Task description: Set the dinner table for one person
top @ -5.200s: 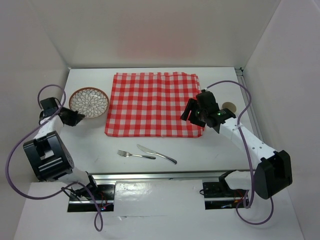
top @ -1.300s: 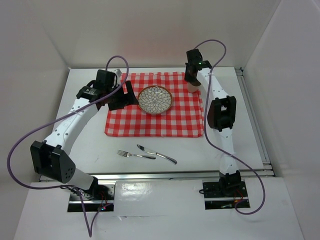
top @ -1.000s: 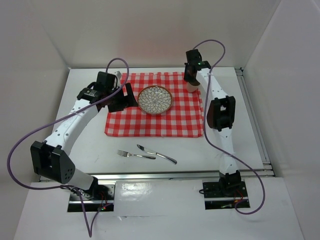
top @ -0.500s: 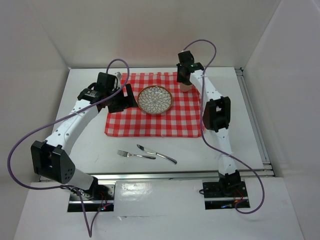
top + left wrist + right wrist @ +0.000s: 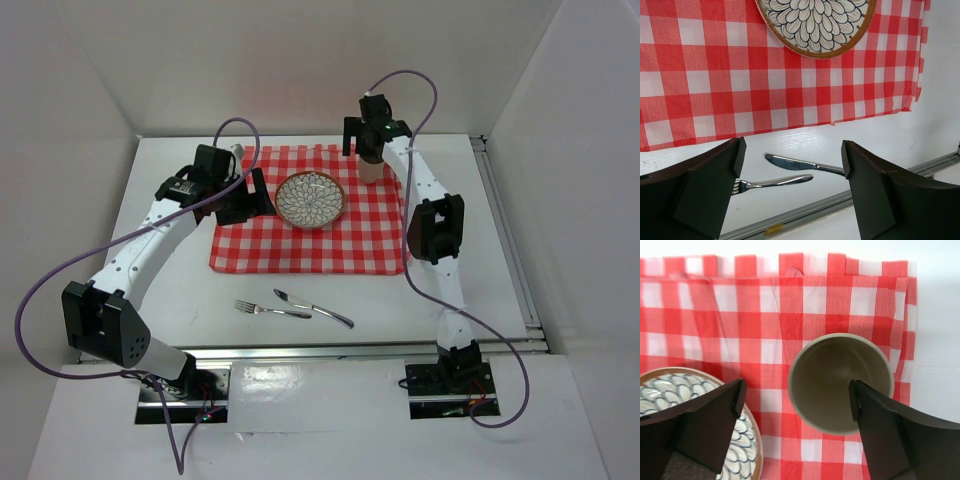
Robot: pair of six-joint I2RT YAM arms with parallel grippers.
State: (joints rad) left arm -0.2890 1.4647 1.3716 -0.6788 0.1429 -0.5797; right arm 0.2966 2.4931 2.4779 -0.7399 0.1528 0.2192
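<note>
The white dinner table [image 5: 180, 290] carries a red-and-white checked cloth [image 5: 300, 245]. A petal-patterned plate [image 5: 311, 199] lies on the cloth's far middle. A beige cup [image 5: 372, 168] stands upright at the cloth's far right. My right gripper [image 5: 368, 148] hovers over the cup [image 5: 840, 380], open, its fingers wide on either side and gripping nothing. My left gripper [image 5: 258, 190] is open and empty just left of the plate [image 5: 816, 20]. A fork [image 5: 771, 182] and a knife [image 5: 800, 164] lie on the bare table in front of the cloth.
A silver rail [image 5: 805, 210] runs along the table's near edge in front of the fork [image 5: 258, 308] and knife [image 5: 315, 308]. White walls enclose the table on three sides. The plate's rim [image 5: 670, 390] lies close to the cup's left.
My right gripper has opened and let go of the cup, which now stands on the cloth a little further left. The left arm has moved up and to the right, and its gripper has opened.
</note>
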